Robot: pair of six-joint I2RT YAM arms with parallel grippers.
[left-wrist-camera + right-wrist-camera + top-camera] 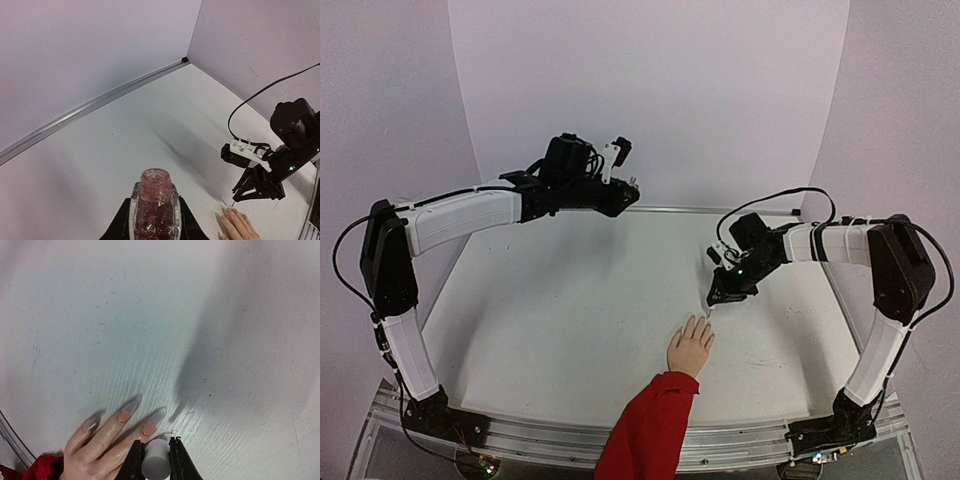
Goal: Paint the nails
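A pale mannequin hand [690, 346] with a red sleeve [648, 430] lies flat on the table at the near middle, fingers pointing away. Its long nails [123, 415] show in the right wrist view, some pinkish, some clear. My right gripper [717, 297] is shut on a grey brush cap [155, 466], held just above the fingertips; the brush tip reaches the nail under the cap. My left gripper [625, 190] is raised at the back and shut on an open glass bottle of pink glitter polish [155, 205]. The hand also shows in the left wrist view [239, 225].
The white table [570, 300] is ringed by pale walls and a metal rail [90, 107] at the back. The right arm's cable [770, 200] loops above its wrist.
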